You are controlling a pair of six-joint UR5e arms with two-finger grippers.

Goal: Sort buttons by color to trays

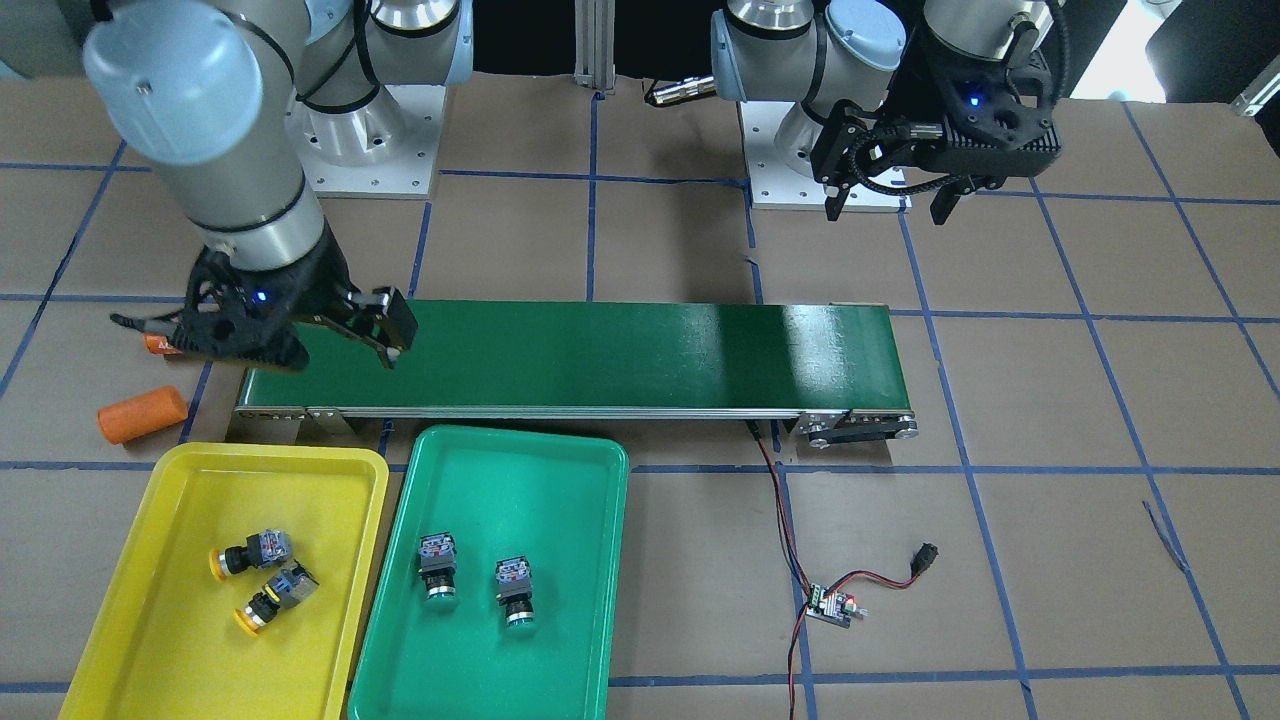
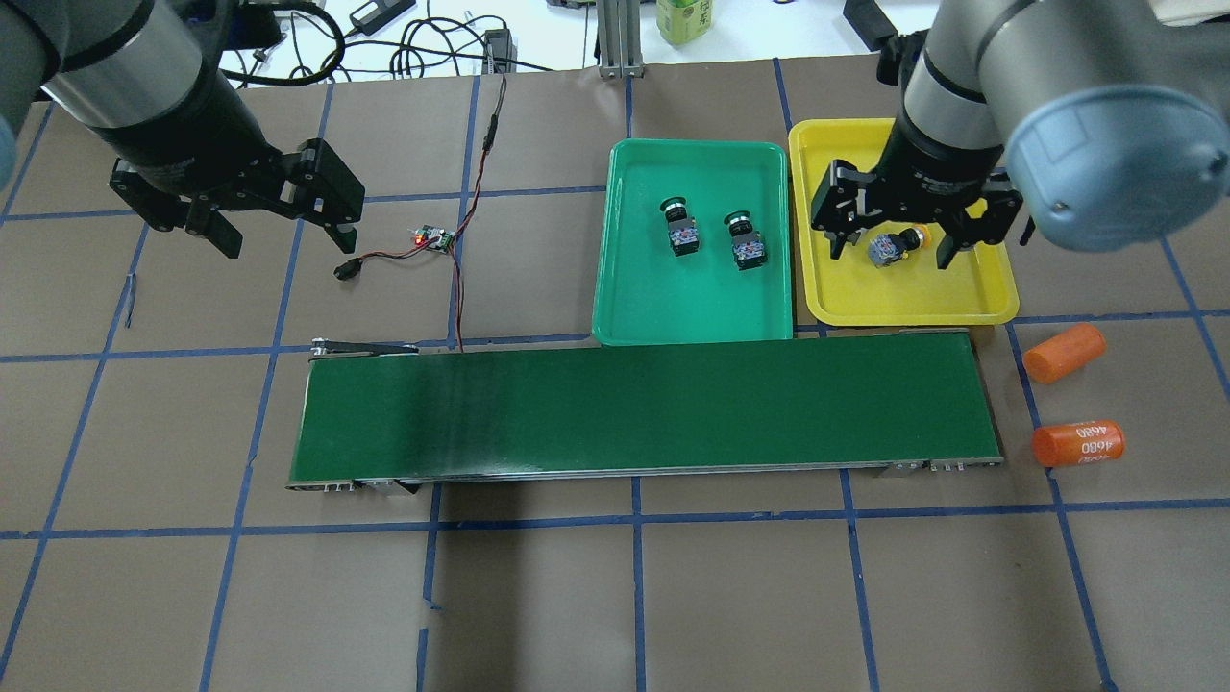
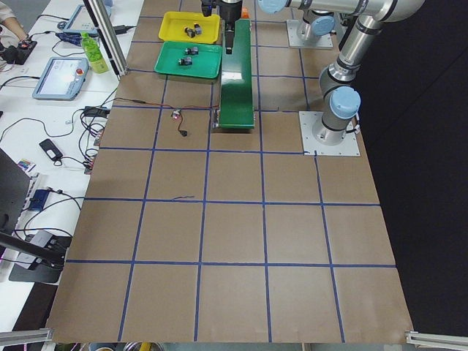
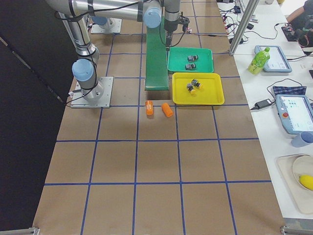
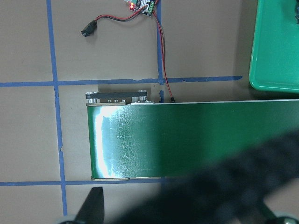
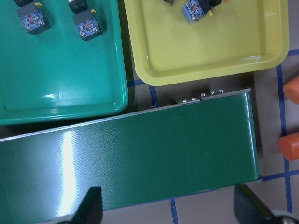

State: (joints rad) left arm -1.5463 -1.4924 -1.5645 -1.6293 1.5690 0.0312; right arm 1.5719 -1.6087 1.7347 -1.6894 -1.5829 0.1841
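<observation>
jaws spread on left gripper (image 2: 286,238) and right gripper (image 2: 891,256), latter seemingly above the conveyor (image 2: 644,408).

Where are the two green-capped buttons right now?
In the front-facing view, the green-capped buttons lie side by side, not touching, inside the green tray at lower left. The yellow tray is beside it and the conveyor belt just above.

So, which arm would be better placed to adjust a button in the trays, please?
The right gripper: open, it hangs by the yellow tray; the left gripper is at the conveyor's far end.
</observation>
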